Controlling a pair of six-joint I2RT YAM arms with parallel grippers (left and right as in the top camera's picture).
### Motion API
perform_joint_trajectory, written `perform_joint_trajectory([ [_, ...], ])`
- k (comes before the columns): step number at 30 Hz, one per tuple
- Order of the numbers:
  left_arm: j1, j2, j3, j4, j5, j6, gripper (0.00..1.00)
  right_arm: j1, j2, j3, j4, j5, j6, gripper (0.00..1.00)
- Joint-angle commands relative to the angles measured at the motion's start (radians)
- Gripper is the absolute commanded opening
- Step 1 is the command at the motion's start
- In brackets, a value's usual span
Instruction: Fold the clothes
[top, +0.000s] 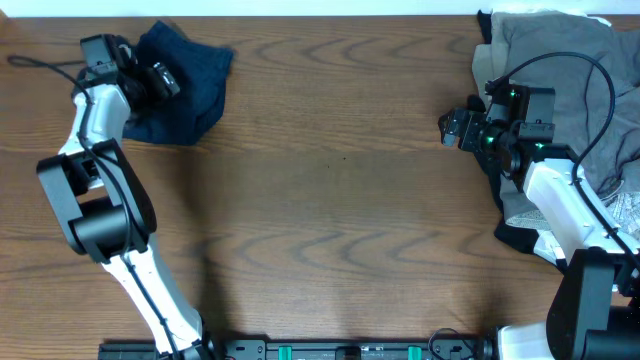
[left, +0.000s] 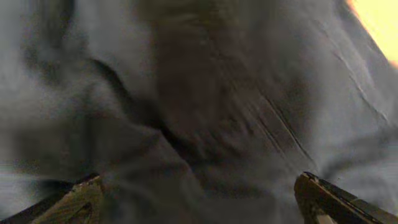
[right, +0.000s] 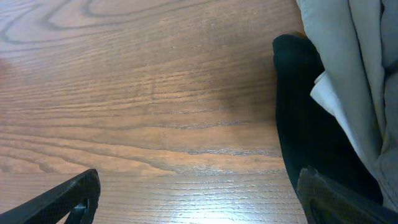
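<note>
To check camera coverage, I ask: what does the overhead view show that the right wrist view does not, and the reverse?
Only overhead: the navy shorts bunched at the far left corner, with the left gripper over them. Only right wrist: nothing wholly new, just a close look at the black cloth edge beside the grey cloth. Both: the wooden table, the clothes pile, the open right gripper.
</note>
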Motion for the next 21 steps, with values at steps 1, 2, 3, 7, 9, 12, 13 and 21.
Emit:
perform_joint_trajectory([
  [1,-0.016,-0.085,-0.006,-0.053,0.009,0.298,0.98,0.017,0.005,0.003,0.002,0.01,-0.01,0.99],
  [2,-0.02,-0.085,-0.006,-0.074,0.003,0.311,0.98,0.017,0.005,0.003,0.004,0.01,-0.01,0.99],
  [3,-0.022,-0.085,-0.006,-0.093,0.001,0.319,0.98,0.017,0.005,0.003,0.006,0.01,-0.01,0.99],
  [7,-0.033,-0.072,-0.008,-0.187,-0.02,0.394,0.87,0.017,0.005,0.003,0.006,0.01,-0.01,0.99],
  [9,-0.036,-0.064,-0.01,-0.225,-0.079,0.417,0.78,0.017,0.005,0.003,0.006,0.01,-0.01,0.99],
  [12,-0.036,-0.047,-0.021,-0.256,-0.128,0.435,0.77,0.017,0.005,0.003,0.006,0.01,-0.01,0.99],
  [13,-0.036,-0.043,-0.029,-0.256,-0.126,0.452,0.77,0.017,0.005,0.003,0.006,0.01,-0.01,0.99],
  [21,-0.053,-0.023,-0.129,-0.188,-0.08,0.57,0.79,0.017,0.005,0.003,0.006,0.01,-0.01,0.99],
])
